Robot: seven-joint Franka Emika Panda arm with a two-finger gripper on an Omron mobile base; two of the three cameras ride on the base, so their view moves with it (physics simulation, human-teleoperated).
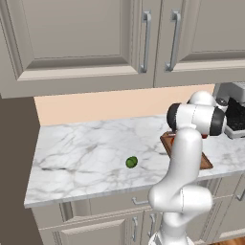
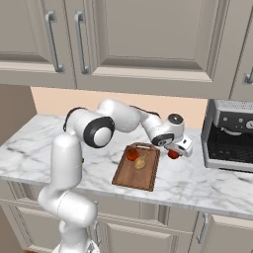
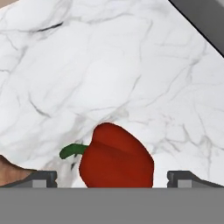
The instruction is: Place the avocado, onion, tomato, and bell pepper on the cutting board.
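A: Bell pepper [image 3: 116, 157], where is it seen at this moment?

B: It is seen on the marble counter [image 1: 86, 153], lying on its side, red, with the green stem pointed to 9 o'clock in the hand view. In the right base view it [image 2: 173, 154] is found just beside the cutting board [image 2: 133, 175], at about 2 o'clock from the board's middle, and not on the board.

A: And the gripper [image 3: 112, 177]?

B: Its two finger tips [image 3: 41, 178] are held wide apart, one on each side of the pepper. Nothing is clamped between them. Whether the pepper is touched by a tip cannot be told. In the right base view the gripper [image 2: 177, 149] is placed low over the pepper.

A: What is found on the board?

B: The tomato [image 2: 132, 154] and the onion [image 2: 141, 162] are lying on it, near the far end. The onion is at about 4 o'clock from the tomato, just beside it.

A: And the avocado [image 1: 131, 162]?

B: It is seen alone on the counter in the left base view, well apart from the board [image 1: 206, 160], at about 9 o'clock from it.

A: Is something else noted?

B: A coffee machine [image 2: 230, 134] is standing on the counter at 3 o'clock from the pepper, and cabinet doors [image 2: 148, 39] are hanging above.
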